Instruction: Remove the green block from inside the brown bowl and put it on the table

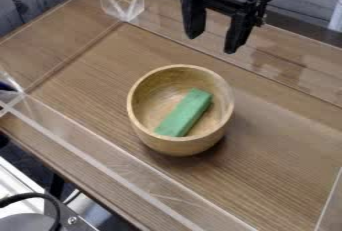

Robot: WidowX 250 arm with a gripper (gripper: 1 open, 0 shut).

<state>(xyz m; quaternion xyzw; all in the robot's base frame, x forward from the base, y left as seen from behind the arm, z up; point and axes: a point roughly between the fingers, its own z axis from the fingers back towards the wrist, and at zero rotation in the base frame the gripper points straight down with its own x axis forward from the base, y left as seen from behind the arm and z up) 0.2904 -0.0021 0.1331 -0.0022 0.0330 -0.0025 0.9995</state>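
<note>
The green block [186,112] lies flat and slanted inside the brown bowl [181,81], which sits near the middle of the table [94,75]. My gripper [217,35] hangs above the table behind the bowl, up and to the right of it, pointing down. Its two black fingers [195,20] stand wide apart with nothing between them. It is well clear of both the bowl and the block.
Low clear plastic walls [54,35] edge the table on all sides. A cable and some dark gear [34,210] sit off the table at the lower left.
</note>
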